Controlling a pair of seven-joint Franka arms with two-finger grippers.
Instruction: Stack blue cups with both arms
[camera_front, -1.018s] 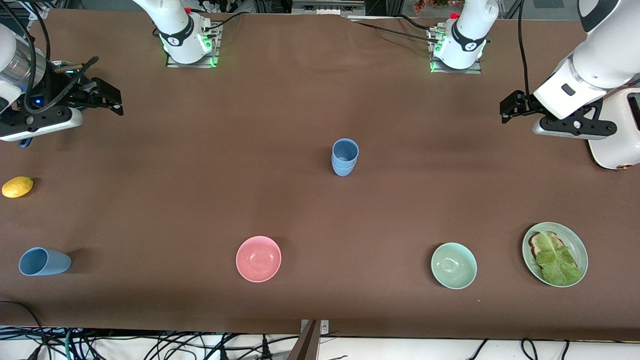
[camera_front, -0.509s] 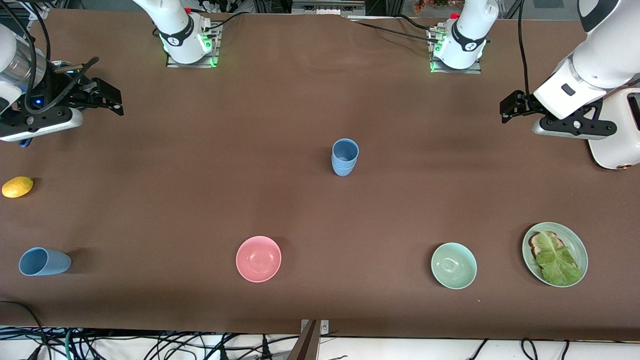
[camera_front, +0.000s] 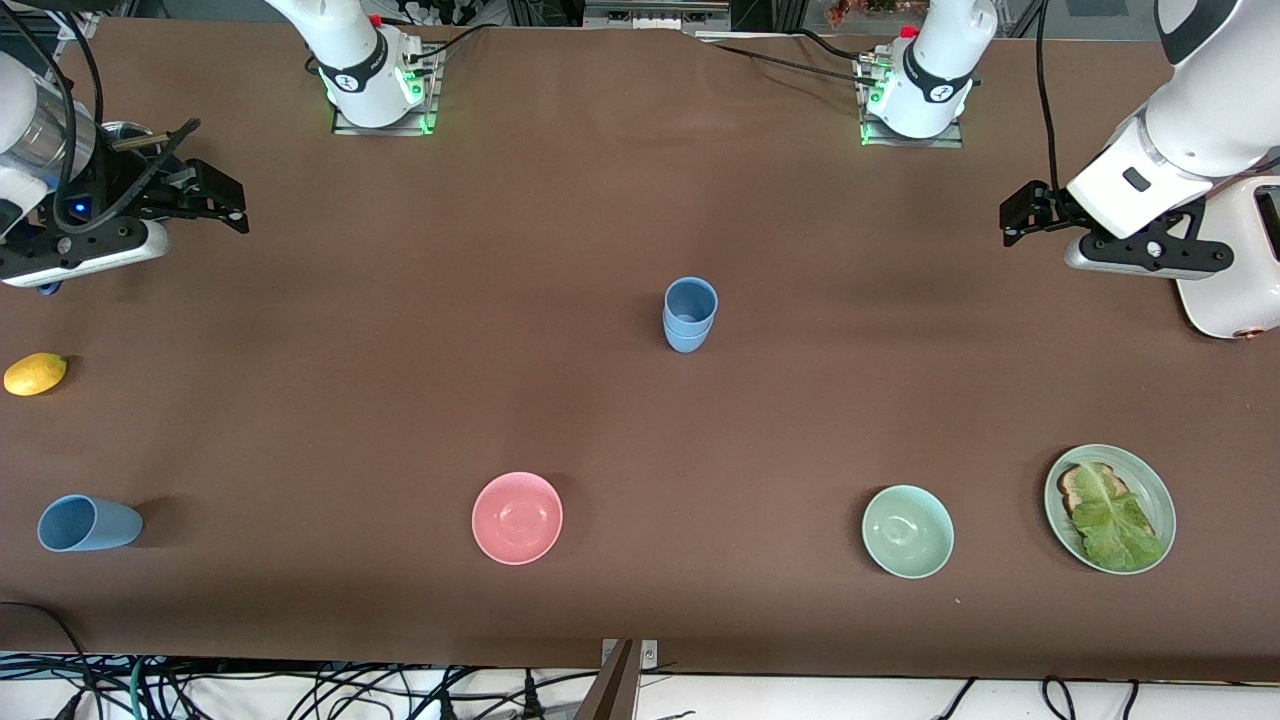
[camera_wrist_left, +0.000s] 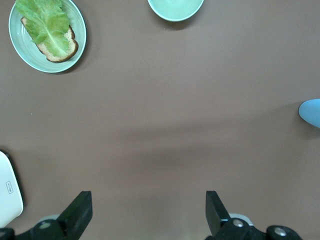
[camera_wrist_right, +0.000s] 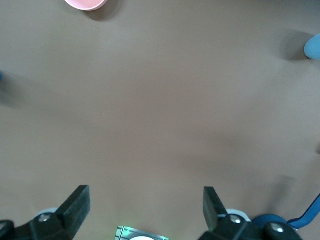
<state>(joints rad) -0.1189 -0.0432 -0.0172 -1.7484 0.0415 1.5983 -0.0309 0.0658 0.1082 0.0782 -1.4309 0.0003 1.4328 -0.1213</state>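
two blue cups (camera_front: 690, 314) stand nested, one inside the other, upright near the middle of the brown table (camera_front: 400, 400), well apart from both sets of fingers. a third blue cup (camera_front: 88, 523) stands upright at the right arm's end of the table, close to the front camera's edge, nearer to that camera than the yellow lemon (camera_front: 35, 373). the right gripper (camera_wrist_right: 145, 202) hangs in the air over the right arm's end of the table, its fingers (camera_wrist_right: 77, 200) spread wide and released, nothing between them, with bare table under them. the left gripper (camera_wrist_left: 149, 210) hangs over the left arm's end of the table beside a white appliance (camera_front: 1235, 270), its fingers (camera_wrist_left: 80, 210) likewise spread and released, holding nothing. the pink bowl (camera_front: 517, 517), the pale green bowl (camera_front: 907, 531) and a green plate (camera_front: 1160, 495) with toast and a lettuce leaf (camera_front: 1112, 520) sit in a row along the edge nearest the front camera, the plate and green bowl lying off ahead of the left fingers in the left wrist view.
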